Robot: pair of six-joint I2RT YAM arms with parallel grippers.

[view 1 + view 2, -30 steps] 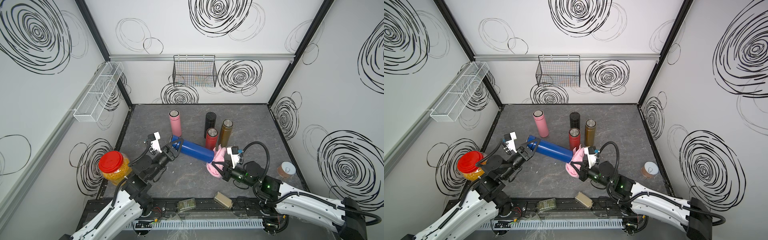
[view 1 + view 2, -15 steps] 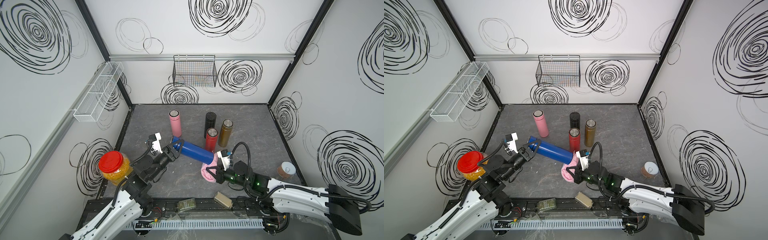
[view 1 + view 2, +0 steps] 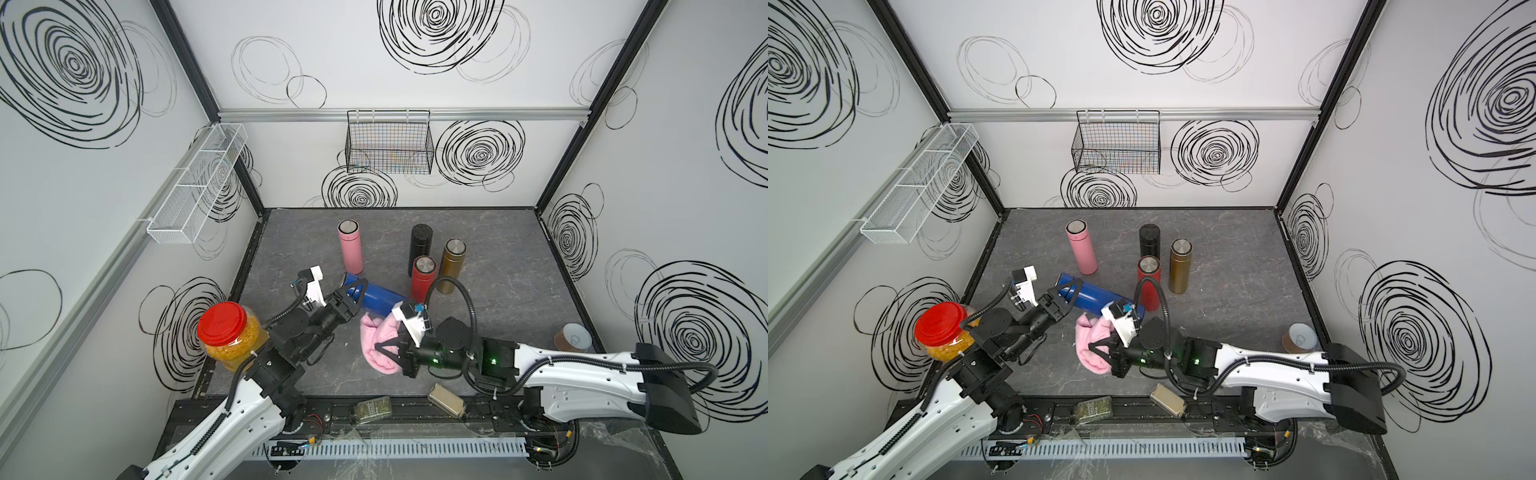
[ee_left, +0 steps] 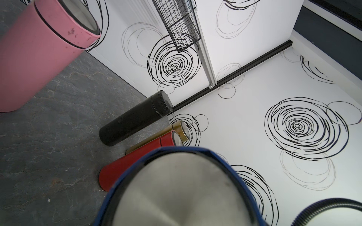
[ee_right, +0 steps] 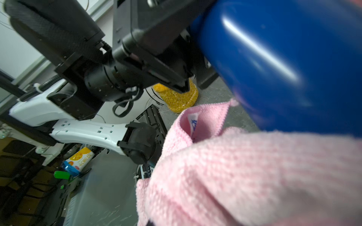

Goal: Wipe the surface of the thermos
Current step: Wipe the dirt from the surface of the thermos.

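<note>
Dark stone-look counter (image 3: 498, 257), swirl-printed walls, and we're mid-wipe! The left end effector (image 3: 353, 293) is clamped tight on the left end of the blue thermos (image 3: 380, 297), which is held up well above the middle of the counter just where it was a second ago. The mover is the right end effector (image 3: 388, 351), pinching the pink cloth (image 3: 374, 345). A second ago that cloth was bunched at the thermos's right end. Now it has swept left and nearer, and its upper fold seems to brush the near flank. I'd call that one stroke along the near side, with the far side and top probably still to do.

Watch the crowd: the red thermos (image 3: 423, 274) stands just beside the blue one's right end, the gold thermos (image 3: 452, 264) and black thermos (image 3: 420, 245) are close behind it, and the pink thermos (image 3: 350, 249) is far-left. The right arm's cable loops near the red and gold ones, so a return stroke could nudge them. The red-lidded jar (image 3: 222, 332) sits near-left, beside the left arm.
</note>
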